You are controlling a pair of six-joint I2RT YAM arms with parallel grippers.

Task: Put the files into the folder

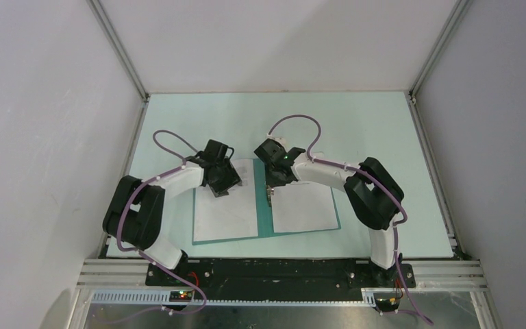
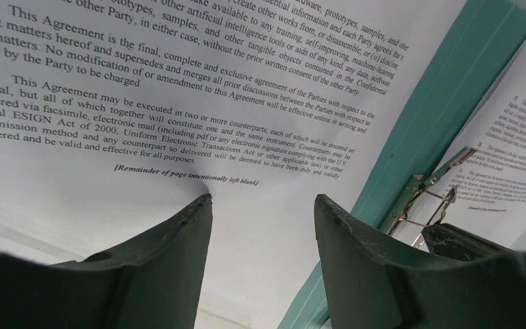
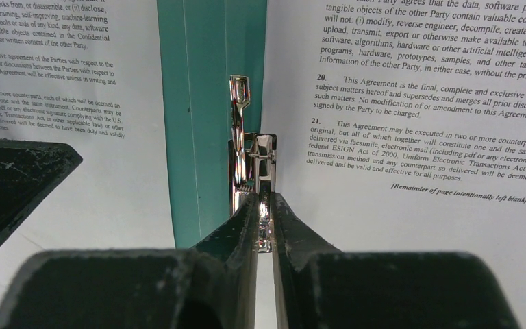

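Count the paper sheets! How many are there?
2. One sheet lies on the left half of the folder, under the left fingers; the other sheet on its right half, beside the clip. More could hide underneath.

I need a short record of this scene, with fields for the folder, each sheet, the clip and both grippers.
folder: thin flat teal-green folder, lying open on the pale table
left half: white paper sheet with black print, lying flat
right half: second white printed sheet, lying flat
spine: small metal clip, standing up between the two sheets
left gripper: open, tips at the left-half sheet, seemingly touching it
right gripper: shut on the small metal clip
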